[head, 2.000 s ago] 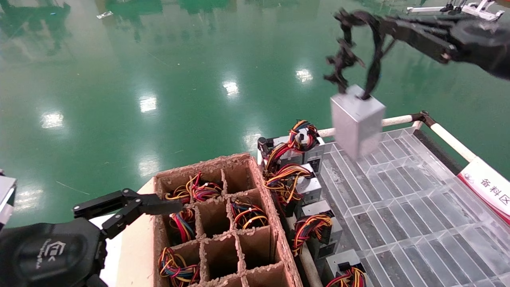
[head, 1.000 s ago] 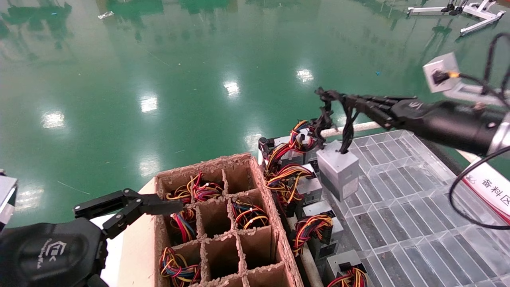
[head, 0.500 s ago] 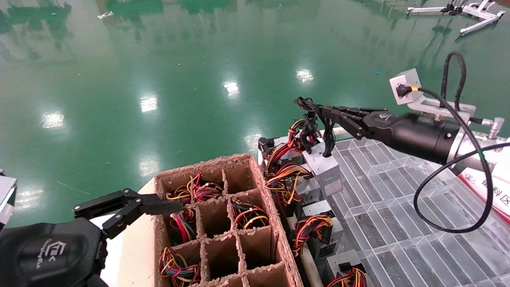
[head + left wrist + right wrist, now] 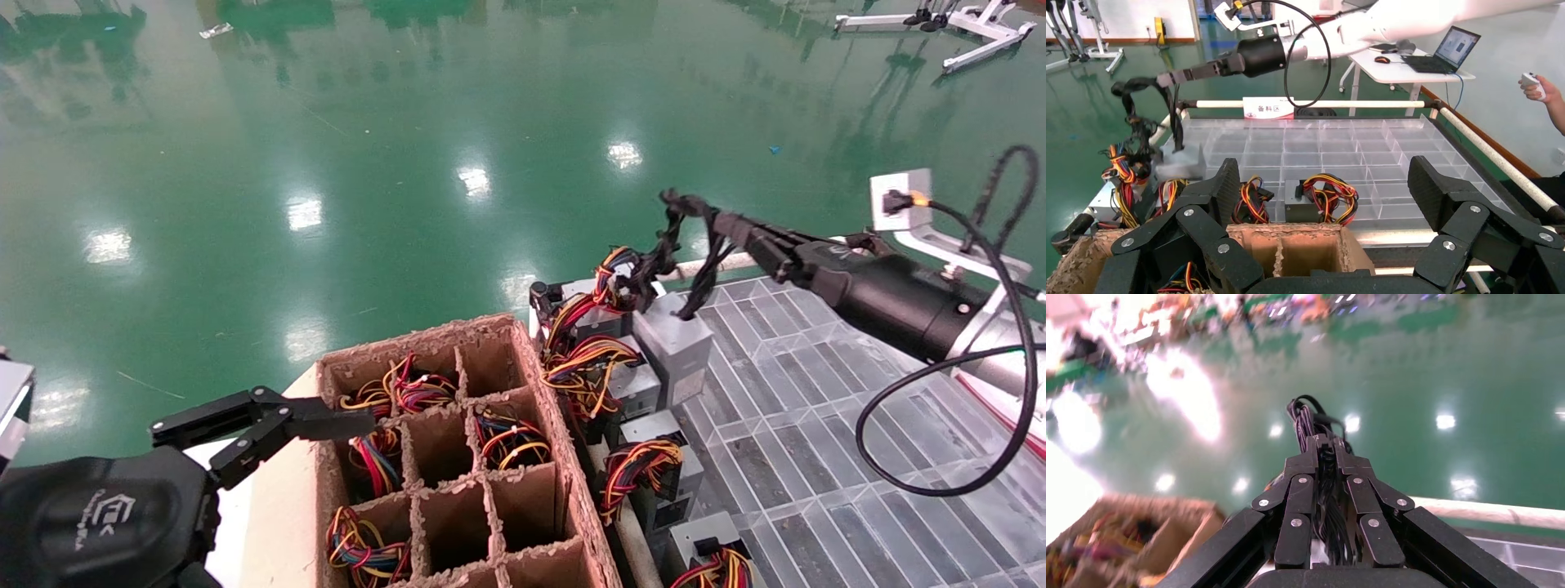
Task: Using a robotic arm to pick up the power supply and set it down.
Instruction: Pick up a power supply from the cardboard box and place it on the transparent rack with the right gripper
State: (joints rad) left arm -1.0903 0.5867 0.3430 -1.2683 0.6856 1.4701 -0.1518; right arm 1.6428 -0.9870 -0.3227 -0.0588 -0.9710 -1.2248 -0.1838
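The power supply [image 4: 675, 347], a plain light-grey metal box, stands on end in the far left corner of the clear tray [image 4: 825, 425]. It is right beside the grey boxes with coloured wires. Its black cable bundle [image 4: 666, 249] rises from the top. My right gripper [image 4: 719, 222] is shut on that bundle above the box. In the right wrist view the black cable [image 4: 1306, 416] runs between the closed fingers of the right gripper [image 4: 1324, 444]. The left wrist view shows the box [image 4: 1177, 162] below the right gripper [image 4: 1165, 79]. My left gripper [image 4: 270, 425] stays open and empty at the lower left.
A brown cardboard divider box [image 4: 425, 335] holds several coloured wire bundles beside the left gripper [image 4: 1324, 190]. A row of grey boxes with red-yellow wires [image 4: 645, 465] lines the tray's left edge. A white rail [image 4: 739, 261] bounds the tray's far side. A person's hand [image 4: 1535, 86] shows beyond.
My right arm has come down and leftward with the power supply hanging by its cable, from high above the tray to the far left corner, where the box now stands. The left arm has not moved.
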